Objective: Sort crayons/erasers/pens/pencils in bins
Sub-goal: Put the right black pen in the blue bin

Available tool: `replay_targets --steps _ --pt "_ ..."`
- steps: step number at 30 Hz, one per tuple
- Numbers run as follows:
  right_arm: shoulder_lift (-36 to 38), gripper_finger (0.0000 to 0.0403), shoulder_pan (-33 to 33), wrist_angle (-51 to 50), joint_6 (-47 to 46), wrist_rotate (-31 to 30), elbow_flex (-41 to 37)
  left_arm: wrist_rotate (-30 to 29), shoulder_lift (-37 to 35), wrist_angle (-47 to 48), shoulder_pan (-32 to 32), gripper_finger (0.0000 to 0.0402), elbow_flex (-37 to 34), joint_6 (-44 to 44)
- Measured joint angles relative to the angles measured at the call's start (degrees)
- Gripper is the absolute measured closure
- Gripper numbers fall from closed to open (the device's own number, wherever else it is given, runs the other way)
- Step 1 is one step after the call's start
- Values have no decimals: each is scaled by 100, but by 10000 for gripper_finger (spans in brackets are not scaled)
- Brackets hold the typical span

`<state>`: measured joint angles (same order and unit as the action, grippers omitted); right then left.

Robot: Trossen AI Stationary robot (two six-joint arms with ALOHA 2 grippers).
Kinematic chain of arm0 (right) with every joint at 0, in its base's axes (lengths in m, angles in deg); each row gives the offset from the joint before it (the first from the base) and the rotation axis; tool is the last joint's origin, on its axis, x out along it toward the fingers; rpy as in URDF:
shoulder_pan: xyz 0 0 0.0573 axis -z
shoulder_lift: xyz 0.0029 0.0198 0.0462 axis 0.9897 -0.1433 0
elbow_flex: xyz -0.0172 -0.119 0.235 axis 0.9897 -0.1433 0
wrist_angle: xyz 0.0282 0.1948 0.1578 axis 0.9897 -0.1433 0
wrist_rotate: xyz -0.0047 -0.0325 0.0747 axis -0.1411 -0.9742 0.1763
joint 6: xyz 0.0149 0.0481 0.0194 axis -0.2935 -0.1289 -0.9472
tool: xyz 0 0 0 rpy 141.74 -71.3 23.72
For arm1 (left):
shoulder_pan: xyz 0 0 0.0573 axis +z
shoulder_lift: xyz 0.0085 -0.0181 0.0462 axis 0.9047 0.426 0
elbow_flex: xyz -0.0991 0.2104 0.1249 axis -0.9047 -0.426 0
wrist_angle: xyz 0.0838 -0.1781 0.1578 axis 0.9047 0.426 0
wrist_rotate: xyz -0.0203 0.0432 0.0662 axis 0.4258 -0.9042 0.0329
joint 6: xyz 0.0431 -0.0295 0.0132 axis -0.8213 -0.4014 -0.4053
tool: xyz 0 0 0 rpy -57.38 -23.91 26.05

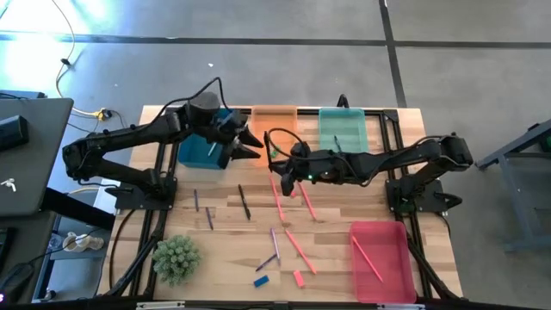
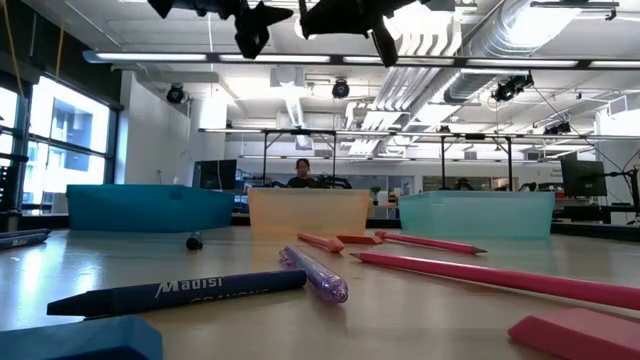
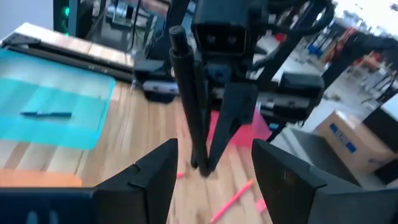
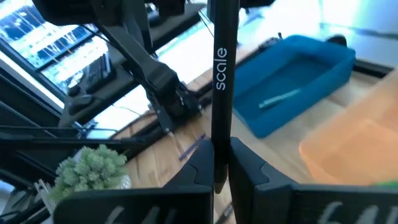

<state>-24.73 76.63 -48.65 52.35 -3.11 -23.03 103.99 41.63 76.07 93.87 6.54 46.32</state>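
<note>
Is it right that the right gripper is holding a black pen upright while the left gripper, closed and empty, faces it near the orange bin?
Not quite. The left gripper is open, not closed: the left wrist view shows its two fingers spread wide apart and empty. The rest holds: the right gripper is shut on the black pen, held upright, and both meet near the orange bin.

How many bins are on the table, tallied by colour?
Blue bin: 1
Orange bin: 1
Teal-green bin: 1
Pink-red bin: 1
Total: 4
</note>
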Motion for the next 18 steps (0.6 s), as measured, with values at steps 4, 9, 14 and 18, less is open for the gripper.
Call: replay_targets --steps 4,9,14,18 --pt "0 402 117 376 230 81 0 -10 0 -388 0 209 0 362" --pt "0 402 212 667 325 309 0 -408 0 -576 0 209 0 740" --pt "0 402 238 824 385 494 -2 -673 0 -595 0 209 0 829" --pt "0 402 291 843 323 572 -2 -669 0 -645 -35 209 0 826"
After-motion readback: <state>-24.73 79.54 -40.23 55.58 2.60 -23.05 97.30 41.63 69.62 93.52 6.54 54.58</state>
